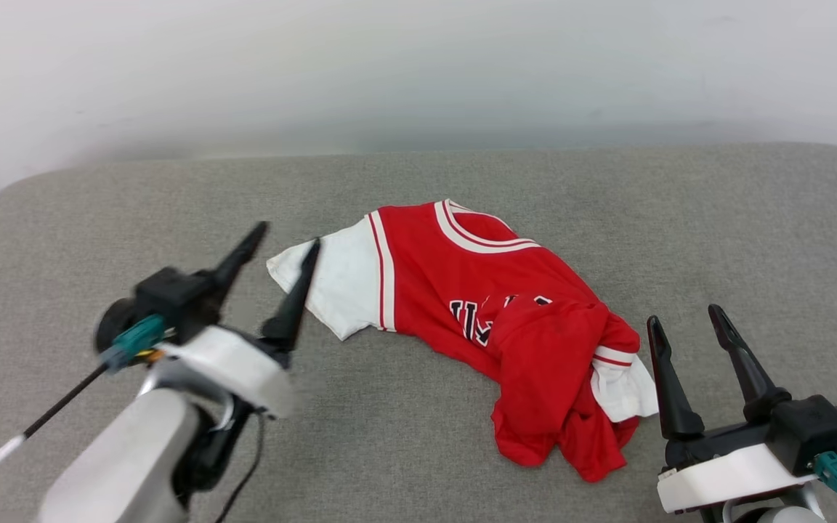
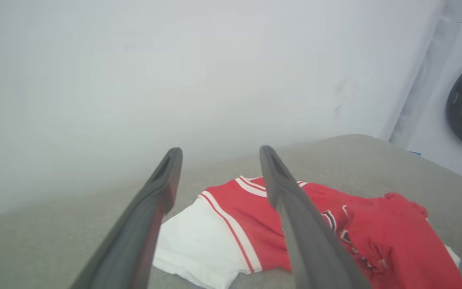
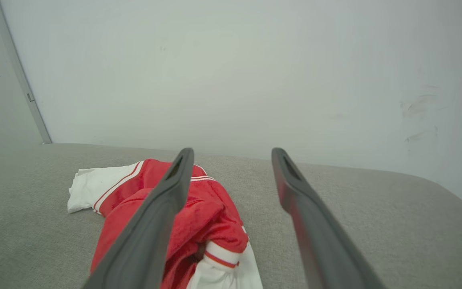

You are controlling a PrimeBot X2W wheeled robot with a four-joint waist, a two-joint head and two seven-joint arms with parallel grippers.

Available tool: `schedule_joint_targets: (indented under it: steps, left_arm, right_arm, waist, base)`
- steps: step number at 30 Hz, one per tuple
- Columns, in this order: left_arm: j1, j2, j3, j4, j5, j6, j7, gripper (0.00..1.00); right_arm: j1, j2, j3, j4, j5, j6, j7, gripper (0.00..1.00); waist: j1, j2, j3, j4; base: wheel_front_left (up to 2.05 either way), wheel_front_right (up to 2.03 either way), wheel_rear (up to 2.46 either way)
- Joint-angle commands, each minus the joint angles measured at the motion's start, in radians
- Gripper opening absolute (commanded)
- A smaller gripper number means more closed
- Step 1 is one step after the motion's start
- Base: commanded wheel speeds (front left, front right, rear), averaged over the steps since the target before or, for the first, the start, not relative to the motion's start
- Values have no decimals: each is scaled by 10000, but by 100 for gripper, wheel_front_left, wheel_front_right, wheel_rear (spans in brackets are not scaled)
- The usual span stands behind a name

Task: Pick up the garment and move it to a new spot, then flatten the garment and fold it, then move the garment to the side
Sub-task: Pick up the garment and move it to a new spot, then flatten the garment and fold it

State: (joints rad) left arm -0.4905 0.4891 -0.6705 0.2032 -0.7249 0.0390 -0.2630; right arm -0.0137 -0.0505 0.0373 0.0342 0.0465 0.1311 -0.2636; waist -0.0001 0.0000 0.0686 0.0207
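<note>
The garment (image 1: pixel 476 305) is a red jersey with white sleeves and striped trim, lying crumpled on the grey cushion (image 1: pixel 418 189). Its lower half is bunched over the black-and-white chest lettering. One white sleeve spreads flat toward the left, and the other is tucked under red folds at the right. My left gripper (image 1: pixel 291 242) is open, its right fingertip just over the edge of the left sleeve, with nothing between the fingers. My right gripper (image 1: pixel 682 314) stands open just right of the bunched end. The garment (image 2: pixel 255 224) lies ahead of the left fingers (image 2: pixel 157 188). The garment (image 3: pixel 199 216) sits partly behind the right gripper's left finger (image 3: pixel 175 180).
A white wall (image 1: pixel 418 65) rises behind the cushion's far edge. A white washing machine (image 2: pixel 455 104) with a dark round door stands off the cushion's far end in the left wrist view. Bare grey cushion lies on both sides of the garment.
</note>
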Motion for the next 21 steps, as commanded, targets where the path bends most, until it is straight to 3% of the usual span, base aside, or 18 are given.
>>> schedule_joint_targets:
  steps: [1,6,11,17,21]
  left_arm:
    - [490,166,487,-323,287,186,-22,100]
    - [2454,323,2204,-1362,1480,678,-24,100]
    - [4062,-307,3506,-2065,2703,916,-25,100]
    - [5110,-1405,4772,-2445,3860,632,-25,100]
    - [5373,-1963,5347,-2441,4336,149,-25,100]
  right_arm:
    - [137,3,-13,-58,52,-8,-18,100]
    - [204,5,-52,-121,146,-7,-16,100]
    - [273,3,-86,-164,200,-8,-16,100]
    - [359,5,-174,-182,184,-7,-16,100]
    - [326,3,-234,-178,101,-8,-18,100]
  waist:
    - [1,0,-62,74]
    - [1,0,-101,140]
    - [1,0,-64,125]
    - [1,0,-63,128]
    - [1,0,-52,89]
  base:
    - [0,0,0]
    - [0,0,0]
    - [0,0,0]
    - [0,0,0]
    - [0,0,0]
